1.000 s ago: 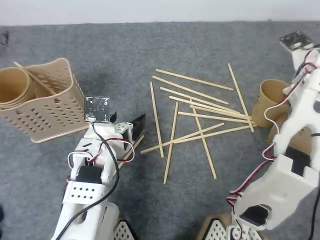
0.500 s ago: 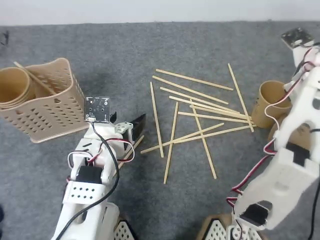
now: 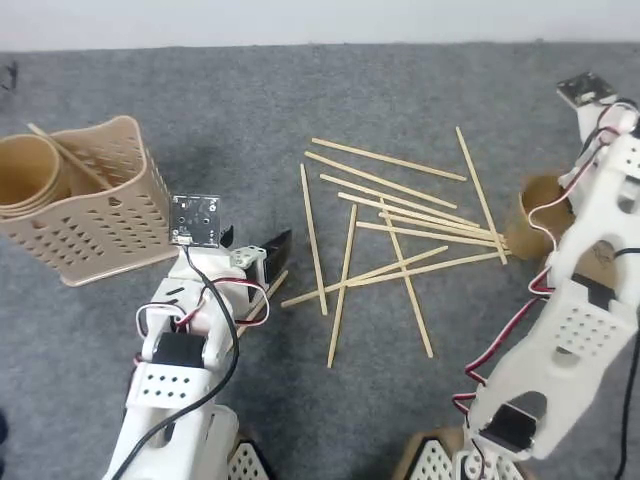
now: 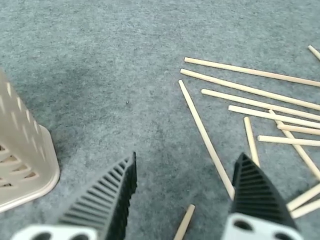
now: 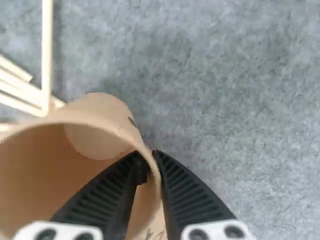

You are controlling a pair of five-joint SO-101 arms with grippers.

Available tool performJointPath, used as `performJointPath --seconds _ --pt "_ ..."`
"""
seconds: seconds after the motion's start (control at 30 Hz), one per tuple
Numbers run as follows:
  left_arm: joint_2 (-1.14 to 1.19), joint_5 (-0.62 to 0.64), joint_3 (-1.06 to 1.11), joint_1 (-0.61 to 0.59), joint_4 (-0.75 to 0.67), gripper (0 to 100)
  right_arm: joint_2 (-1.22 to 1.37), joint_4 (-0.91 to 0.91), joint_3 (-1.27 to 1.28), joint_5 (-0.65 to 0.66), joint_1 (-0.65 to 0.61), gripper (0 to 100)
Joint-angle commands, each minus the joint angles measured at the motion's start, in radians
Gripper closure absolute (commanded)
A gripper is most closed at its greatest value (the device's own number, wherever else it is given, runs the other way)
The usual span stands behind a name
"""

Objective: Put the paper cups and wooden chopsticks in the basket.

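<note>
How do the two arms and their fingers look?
The left arm and right arm have white plastic shells with small round holes. Red, black and white cables loop along them. The fingers are black, pointed and ridged.

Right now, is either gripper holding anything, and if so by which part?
The right gripper pinches the paper cup by its rim wall, one finger inside, one outside. The left gripper is open and holds nothing.
</note>
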Motion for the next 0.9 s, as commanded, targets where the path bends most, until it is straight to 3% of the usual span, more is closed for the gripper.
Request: performJointPath --seconds 0.0,0.27,0.43,0.57,0.77,0.87 --pt "-0.014 0.009 -0.008 0.006 -0.023 71 -0.024 0.065 -0.107 -0.009 0.005 99.6" --pt "-0.018 0.011 -0.008 0.018 -0.018 71 -0.045 0.196 -0.189 -0.032 -0.024 99.2" --pt "-0.021 0.012 -0.071 0.155 -0.012 71 -0.18 0.197 -0.199 -0.143 -0.084 99.2" --pt "-0.021 0.012 -0.24 0.186 0.107 71 -0.266 0.2 -0.137 -0.232 -0.186 99.2" --pt "-0.021 0.015 -0.521 0.115 0.37 70 -0.335 0.199 0.0 -0.35 -0.4 99.2" --pt "-0.021 0.141 -0.601 0.11 0.443 70 -0.354 0.199 0.009 -0.42 -0.483 99.2"
